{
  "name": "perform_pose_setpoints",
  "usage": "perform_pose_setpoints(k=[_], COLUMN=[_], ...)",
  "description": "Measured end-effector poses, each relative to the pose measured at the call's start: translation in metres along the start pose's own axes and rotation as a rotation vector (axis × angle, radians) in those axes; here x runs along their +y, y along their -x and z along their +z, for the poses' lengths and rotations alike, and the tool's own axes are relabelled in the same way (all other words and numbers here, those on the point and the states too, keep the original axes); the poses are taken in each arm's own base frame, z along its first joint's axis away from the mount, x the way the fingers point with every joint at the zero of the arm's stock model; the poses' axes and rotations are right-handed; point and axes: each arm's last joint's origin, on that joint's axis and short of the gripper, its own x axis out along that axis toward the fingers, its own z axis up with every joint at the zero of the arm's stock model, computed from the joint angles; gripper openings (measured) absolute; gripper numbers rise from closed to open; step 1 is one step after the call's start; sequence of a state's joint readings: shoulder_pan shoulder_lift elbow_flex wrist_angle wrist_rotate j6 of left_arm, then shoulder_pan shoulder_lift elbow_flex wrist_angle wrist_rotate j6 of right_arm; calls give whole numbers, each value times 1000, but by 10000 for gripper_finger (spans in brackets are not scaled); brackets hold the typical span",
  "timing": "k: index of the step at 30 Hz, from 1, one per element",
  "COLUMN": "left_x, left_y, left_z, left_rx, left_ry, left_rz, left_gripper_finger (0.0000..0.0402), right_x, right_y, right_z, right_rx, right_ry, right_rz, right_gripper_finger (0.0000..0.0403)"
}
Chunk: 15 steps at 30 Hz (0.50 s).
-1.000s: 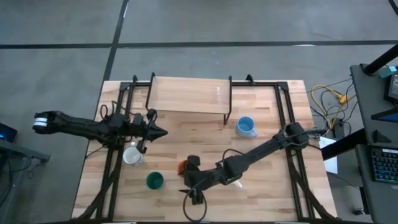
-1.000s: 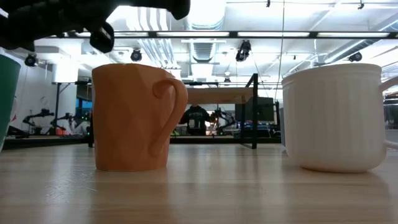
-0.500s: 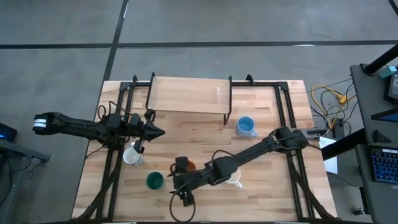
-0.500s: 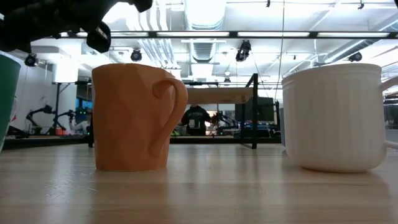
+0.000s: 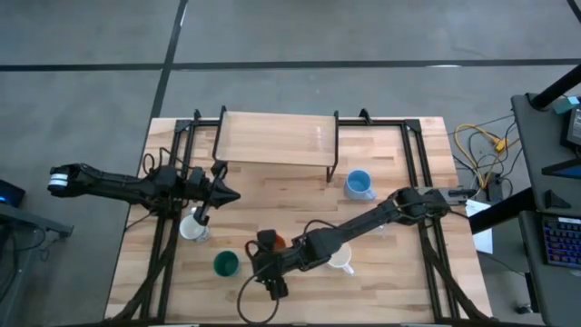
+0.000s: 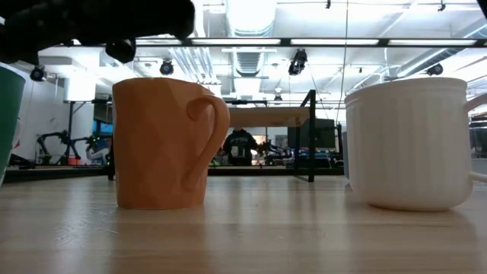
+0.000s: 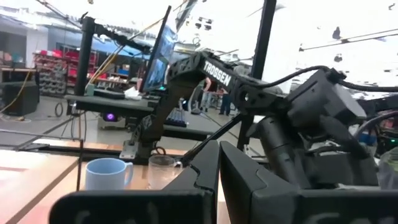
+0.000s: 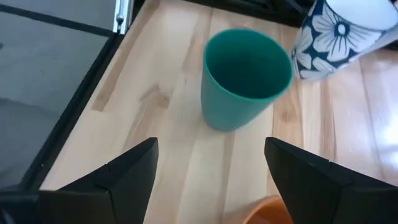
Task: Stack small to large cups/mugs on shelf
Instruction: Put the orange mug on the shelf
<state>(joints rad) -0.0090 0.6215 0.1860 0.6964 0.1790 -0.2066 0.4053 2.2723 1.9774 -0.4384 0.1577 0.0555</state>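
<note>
The dark green cup (image 5: 225, 264) stands upright on the table near the front. The white mug with dark markings (image 5: 192, 227) stands behind it to the left. My right gripper (image 5: 257, 271) hovers just right of the green cup, open and empty. In its wrist view (image 8: 211, 155) the green cup (image 8: 245, 78) stands ahead of the fingers. The orange mug (image 5: 273, 242) and plain white mug (image 5: 341, 262) stand beside the right arm. The light blue mug (image 5: 359, 184) stands by the shelf (image 5: 277, 139). My left gripper (image 5: 233, 193) is shut and empty above the table's left middle.
A clear glass (image 7: 161, 169) stands next to the light blue mug (image 7: 107, 174). The low view shows the orange mug (image 6: 167, 144) and white mug (image 6: 411, 144) close up, with the green cup (image 6: 9, 122) at the left edge. Black frame rails run along both table sides.
My right gripper has moved down a little, beside the orange mug. The cups and mugs have stayed where they were.
</note>
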Motion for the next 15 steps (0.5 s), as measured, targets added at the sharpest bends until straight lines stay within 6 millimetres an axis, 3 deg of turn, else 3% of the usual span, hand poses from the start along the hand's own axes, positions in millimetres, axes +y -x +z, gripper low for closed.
perform_pose_setpoints(k=[15], left_x=[0], left_y=[0], left_z=[0], left_rx=[3], left_ry=[0], left_rz=[0], left_gripper_finger=[0], right_x=[-2], right_y=[3], right_z=[-9], right_rx=[101], right_ry=[4], right_rz=[-44], right_gripper_finger=[290])
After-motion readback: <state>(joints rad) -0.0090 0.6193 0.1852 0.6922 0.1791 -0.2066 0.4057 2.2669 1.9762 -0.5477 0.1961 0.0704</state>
